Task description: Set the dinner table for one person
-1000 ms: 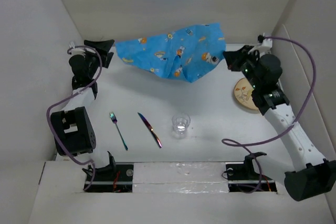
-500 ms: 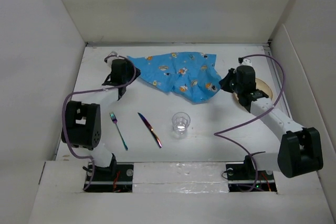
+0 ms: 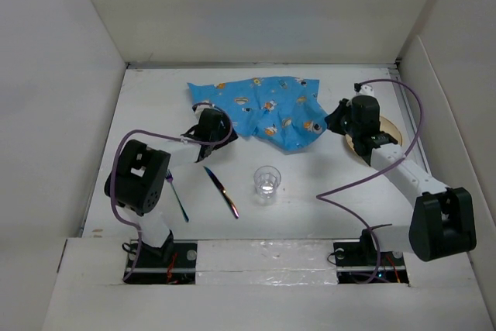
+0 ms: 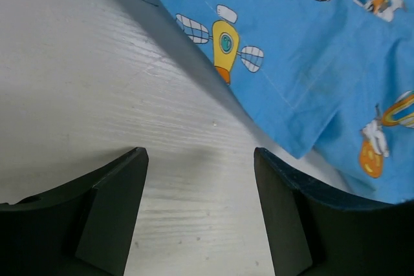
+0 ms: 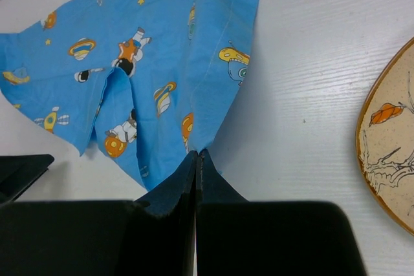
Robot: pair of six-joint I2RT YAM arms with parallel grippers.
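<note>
The cloth (image 5: 162, 50) was seemingly pinched in the right gripper (image 5: 196, 156); the left gripper (image 4: 198, 159) was held wide, so lopsided dragging was risked.

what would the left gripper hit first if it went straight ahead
Probably the blue cloth's near edge; only bare dinner table lies between it and the open left gripper, though the gripper's height is unclear.

Bare strip of dinner table (image 3: 256, 153) between cloth (image 3: 263, 106) and glass (image 3: 267, 181)
</note>
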